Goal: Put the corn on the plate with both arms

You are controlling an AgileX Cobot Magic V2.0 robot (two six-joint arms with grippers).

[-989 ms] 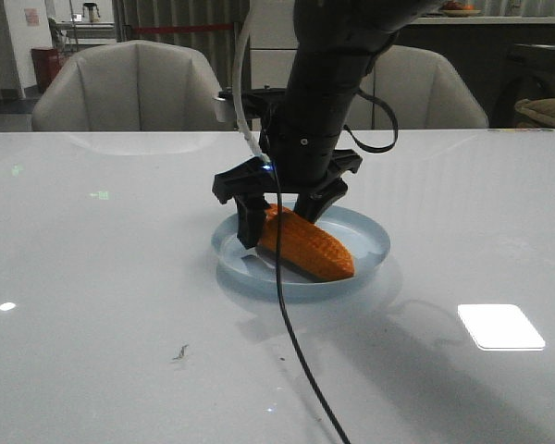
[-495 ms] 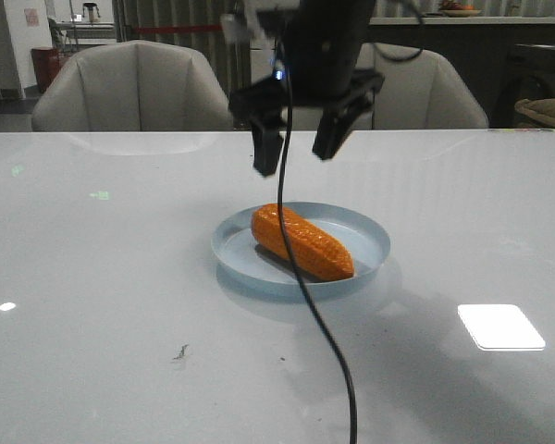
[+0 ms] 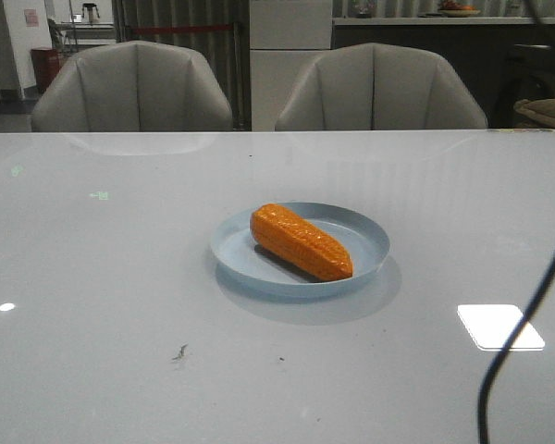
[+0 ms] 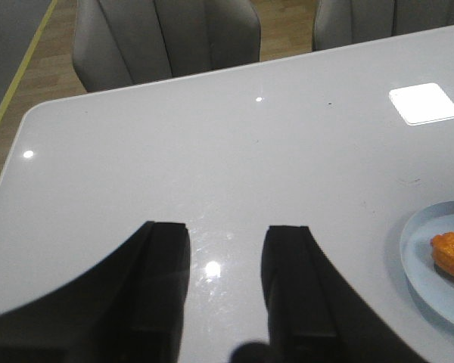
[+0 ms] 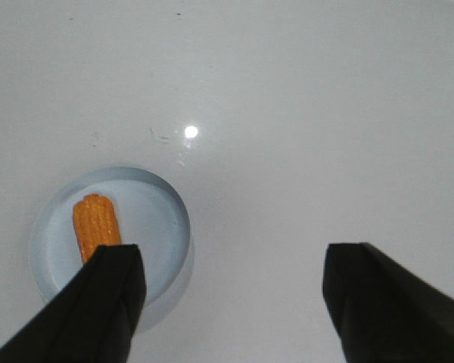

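Note:
The orange-yellow corn (image 3: 301,242) lies on its side in the pale blue plate (image 3: 363,233) at the middle of the white table, blunt end toward the front right. Neither arm shows in the front view. In the right wrist view the corn (image 5: 96,225) and plate (image 5: 163,219) lie well below my right gripper (image 5: 231,257), which is wide open and empty, high above the table. In the left wrist view my left gripper (image 4: 225,231) is open and empty over bare table, with the plate (image 4: 420,257) and the corn's end (image 4: 452,253) off to one side.
A black cable (image 3: 523,324) hangs across the front right of the front view. Two grey chairs (image 3: 134,88) stand behind the table's far edge. Small dark specks (image 3: 180,352) lie on the table in front of the plate.
The arm that stood over the plate let go of the corn, rose and has left the front view. The corn now rests alone in the plate.

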